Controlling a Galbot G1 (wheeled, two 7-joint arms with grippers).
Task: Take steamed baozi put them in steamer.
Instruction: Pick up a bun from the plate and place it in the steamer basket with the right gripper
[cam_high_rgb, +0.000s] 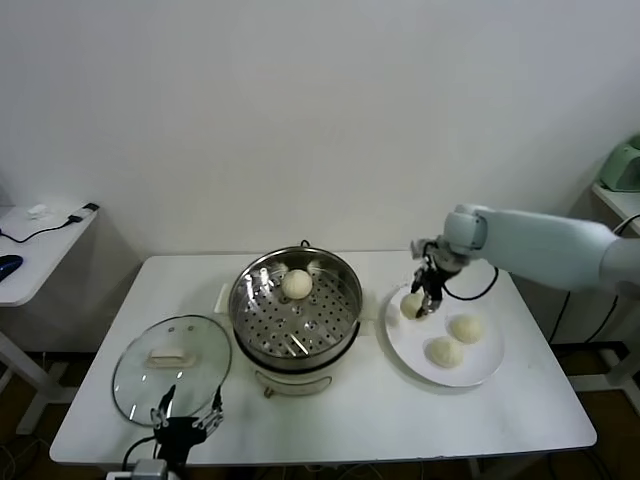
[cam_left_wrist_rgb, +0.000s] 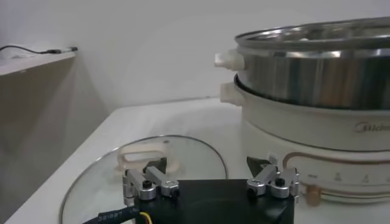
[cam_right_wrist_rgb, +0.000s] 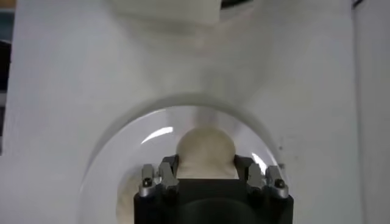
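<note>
Right gripper (cam_high_rgb: 421, 303) is up over the plate (cam_high_rgb: 480, 370), fingers (cam_right_wrist_rgb: 166, 176) clamped either side of one bun (cam_right_wrist_rgb: 205, 150). Bun is round, no long axis or heading to call. Two more buns (cam_high_rgb: 465, 328) sit on the plate just past the gripper, and a fourth bun (cam_high_rgb: 296, 284) is already on the holed tray of the steamer (cam_high_rgb: 296, 310), beside the plate. Left gripper (cam_left_wrist_rgb: 210, 185) hangs spread wide and holding nothing over the glass lid (cam_high_rgb: 172, 368). White table (cam_high_rgb: 360, 420), plain white wall behind.
</note>
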